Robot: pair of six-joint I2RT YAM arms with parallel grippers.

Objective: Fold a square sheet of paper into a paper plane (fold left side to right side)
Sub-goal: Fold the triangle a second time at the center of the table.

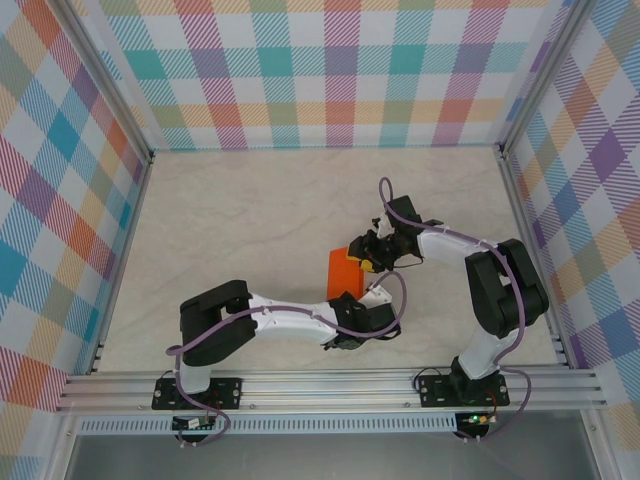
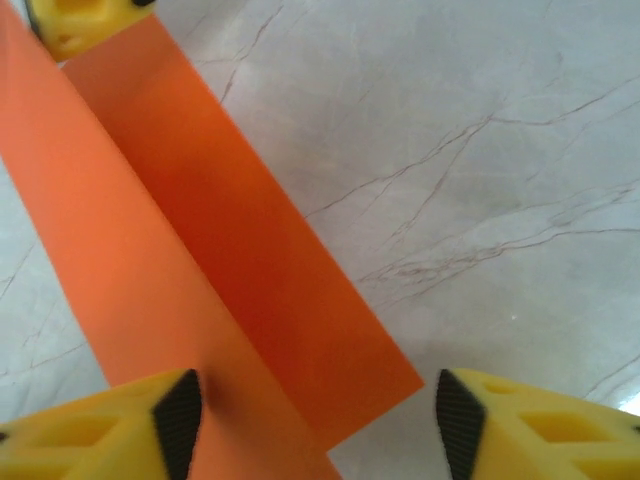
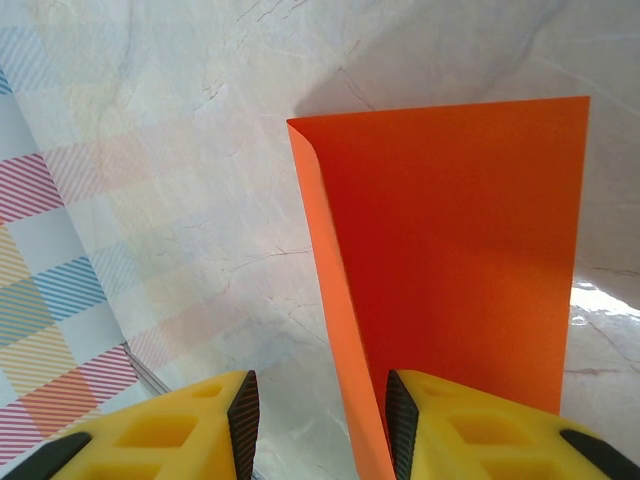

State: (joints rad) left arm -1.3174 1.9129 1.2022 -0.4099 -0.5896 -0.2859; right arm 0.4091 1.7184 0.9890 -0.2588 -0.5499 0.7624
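- The paper [image 1: 345, 268] lies on the table [image 1: 250, 220] a little right of the middle, between the two grippers. It is partly folded: one half lies flat and the other half stands up from the crease.
- The left gripper [image 2: 312, 400] is at the near end of the paper, with its jaws wide apart and the free edge of the raised half running between them. It holds nothing.
- The right gripper [image 3: 320, 410] is at the far end. Its jaws are apart, and the edge of the raised half passes through the gap, closer to the right-hand side. I cannot tell if it touches.
- I judge that the step in hand is to bring the raised half fully over to the right.
- To do it well, lower that half slowly, so that its free edge meets the edge of the flat half.
- Press only when the corners match, because thin paper slides easily on the smooth table.
- Then run along the crease from one end to the other.
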